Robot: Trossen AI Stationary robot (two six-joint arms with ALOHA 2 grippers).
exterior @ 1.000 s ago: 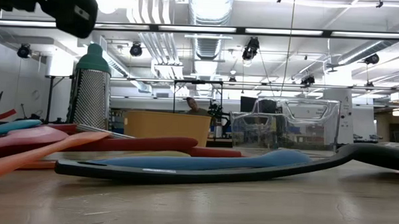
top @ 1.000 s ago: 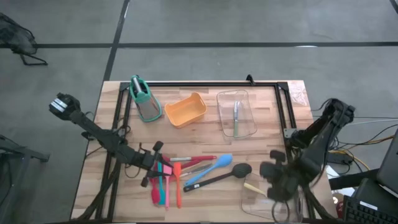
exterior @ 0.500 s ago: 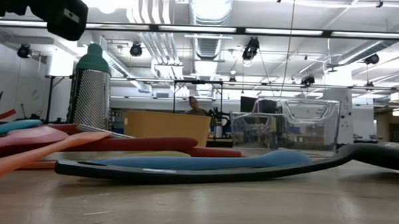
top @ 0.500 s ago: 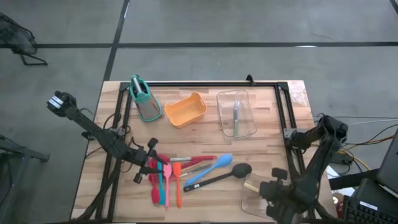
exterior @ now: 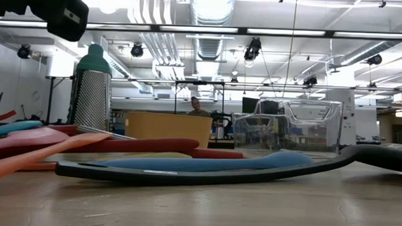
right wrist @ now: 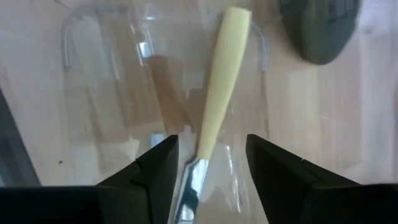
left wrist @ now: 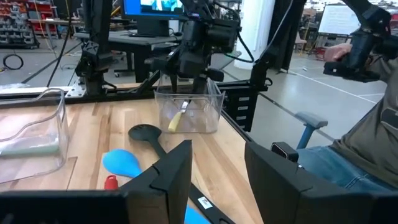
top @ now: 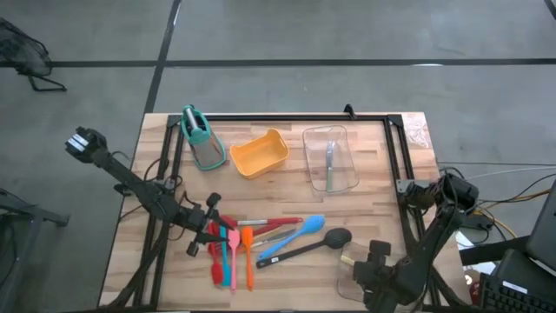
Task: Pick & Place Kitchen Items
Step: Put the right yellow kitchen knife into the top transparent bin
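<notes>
Because the right end effector point(right wrist: 205, 163) hangs directly over the clear tray point(top: 356, 276) with fingers spread, we judge the yellow-handled utensil point(right wrist: 217, 93) inside it about to be grasped. Left end effector point(top: 211, 228), fingers apart and empty, sits beside the utensil pile point(top: 261, 239) on the counter point(top: 287, 196).

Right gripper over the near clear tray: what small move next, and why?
Probably lower the right gripper a little further and close it on the yellow handle: its fingers stand apart on either side of the yellow-handled utensil, which leans in the clear tray, not yet grasped.

Grey concrete floor point(top: 347, 35) (ceiling ducts point(exterior: 211, 6) overhead)
</notes>
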